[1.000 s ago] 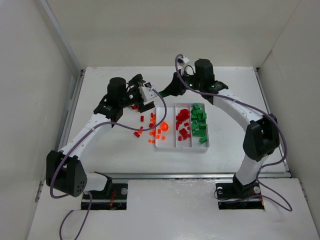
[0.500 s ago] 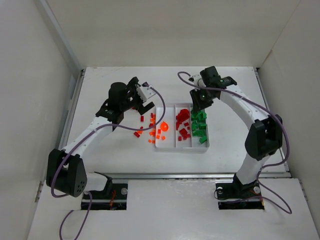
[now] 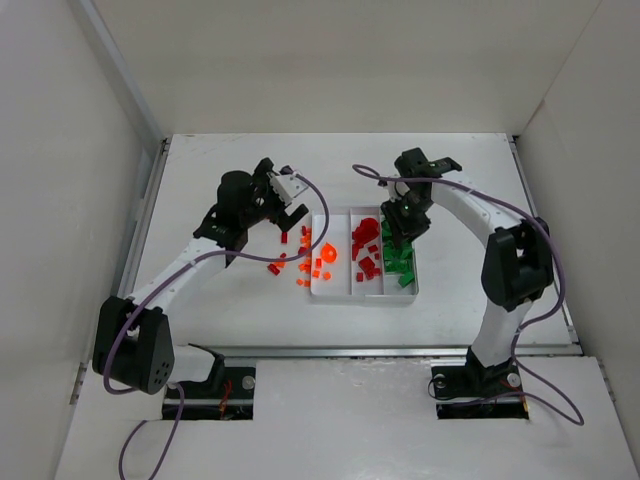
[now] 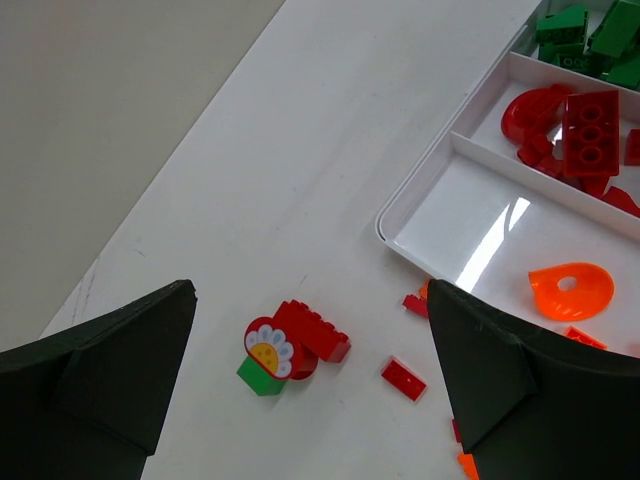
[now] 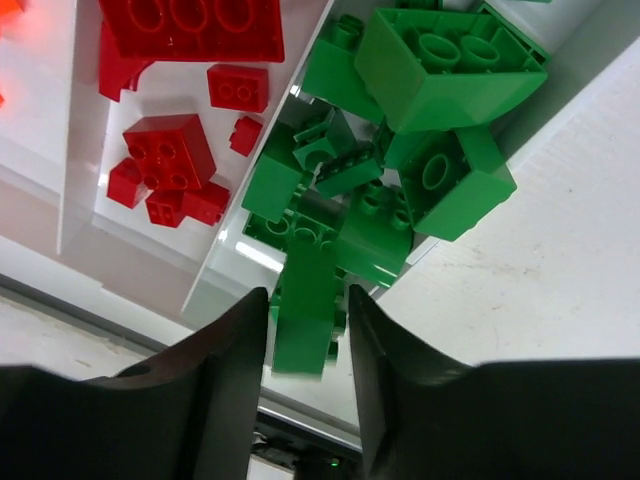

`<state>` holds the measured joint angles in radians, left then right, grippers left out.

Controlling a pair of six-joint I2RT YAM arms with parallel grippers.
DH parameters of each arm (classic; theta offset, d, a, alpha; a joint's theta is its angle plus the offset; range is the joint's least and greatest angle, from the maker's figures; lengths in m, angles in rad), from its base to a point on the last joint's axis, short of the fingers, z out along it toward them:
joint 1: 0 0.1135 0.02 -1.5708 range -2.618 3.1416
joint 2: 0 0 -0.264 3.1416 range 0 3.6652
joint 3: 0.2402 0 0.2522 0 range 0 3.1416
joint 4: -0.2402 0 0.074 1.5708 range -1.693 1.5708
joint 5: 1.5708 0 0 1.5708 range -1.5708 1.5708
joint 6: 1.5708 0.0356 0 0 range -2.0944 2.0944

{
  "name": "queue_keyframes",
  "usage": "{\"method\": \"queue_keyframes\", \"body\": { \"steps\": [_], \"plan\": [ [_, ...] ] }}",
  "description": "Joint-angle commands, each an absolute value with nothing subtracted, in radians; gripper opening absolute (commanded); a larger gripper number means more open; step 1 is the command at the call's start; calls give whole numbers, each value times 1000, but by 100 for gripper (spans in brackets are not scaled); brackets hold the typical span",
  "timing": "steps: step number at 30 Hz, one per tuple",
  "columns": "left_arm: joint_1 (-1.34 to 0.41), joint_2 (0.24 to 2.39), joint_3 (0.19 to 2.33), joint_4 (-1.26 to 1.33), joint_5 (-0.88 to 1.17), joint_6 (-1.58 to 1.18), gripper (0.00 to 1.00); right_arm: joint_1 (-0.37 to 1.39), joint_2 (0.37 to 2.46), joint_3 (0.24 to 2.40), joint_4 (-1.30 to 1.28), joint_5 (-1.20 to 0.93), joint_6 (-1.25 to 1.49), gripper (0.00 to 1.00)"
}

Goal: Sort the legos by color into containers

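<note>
Right hand [image 5: 308, 345] now over green legos [image 5: 420, 130].

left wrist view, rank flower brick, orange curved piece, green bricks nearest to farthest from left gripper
1. flower brick: bottom centre, between the left gripper fingers
2. orange curved piece: right, inside the tray
3. green bricks: top right corner

A white table [image 3: 220, 300] stands enclosed by plain white walls [image 3: 330, 60] under even light.

place: probably robot lab | signs: white booth walls [image 3: 330, 70], white table [image 3: 220, 312], left arm [image 3: 170, 272] and right arm [image 3: 470, 208] bolted down
</note>
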<state>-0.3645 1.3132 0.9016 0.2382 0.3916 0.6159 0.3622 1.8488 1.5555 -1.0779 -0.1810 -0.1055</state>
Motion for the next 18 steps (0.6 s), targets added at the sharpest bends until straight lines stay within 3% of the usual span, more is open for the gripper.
{"method": "queue_keyframes", "body": {
  "steps": [1, 5, 6, 13, 18],
  "plan": [
    [-360, 1266, 887, 304, 393, 574, 100, 368, 1862, 1568, -1103, -163, -106, 45],
    [-360, 1266, 877, 313, 393, 565, 100, 368, 1862, 1577, -1103, -141, -106, 64],
    [-360, 1266, 877, 322, 393, 565, 100, 377, 1862, 1588, -1103, -126, -106, 97],
    [-360, 1266, 859, 331, 383, 555, 100, 388, 1819, 1641, -1074, -60, -87, 100],
    [-360, 1266, 841, 341, 360, 534, 100, 463, 1700, 1664, -938, 107, -87, 100]
  ]
}}
